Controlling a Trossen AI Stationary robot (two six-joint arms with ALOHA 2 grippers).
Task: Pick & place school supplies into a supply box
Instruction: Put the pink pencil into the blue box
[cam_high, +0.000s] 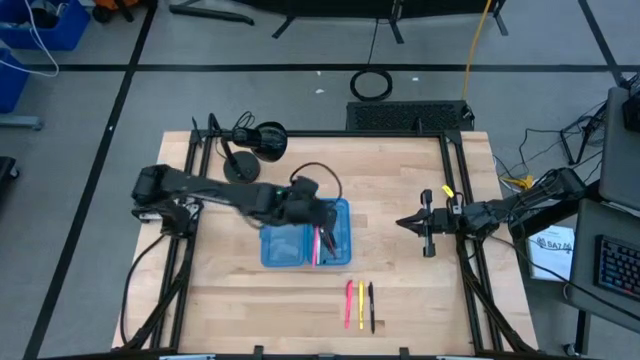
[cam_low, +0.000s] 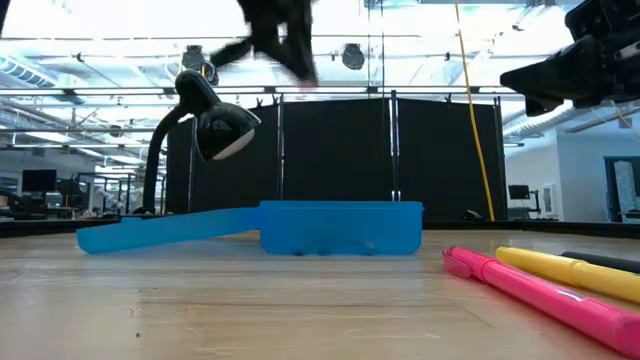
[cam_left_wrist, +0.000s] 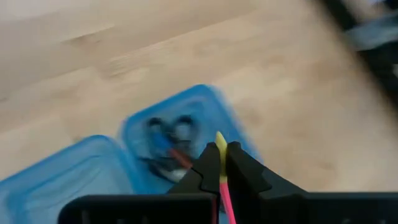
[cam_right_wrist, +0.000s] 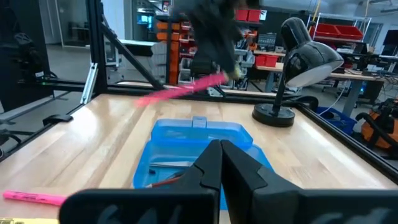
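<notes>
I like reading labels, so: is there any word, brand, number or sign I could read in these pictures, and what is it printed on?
None can be read.
White sheet off the table's right edge in the high view: dark print, too small and blurred.
Pink highlighter on the table: no print shows.
Blue supply box: no label shows.

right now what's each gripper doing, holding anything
Left gripper: closed on a pink pen, above the blue case.
Right gripper: closed, empty, at the table's right side.
</notes>
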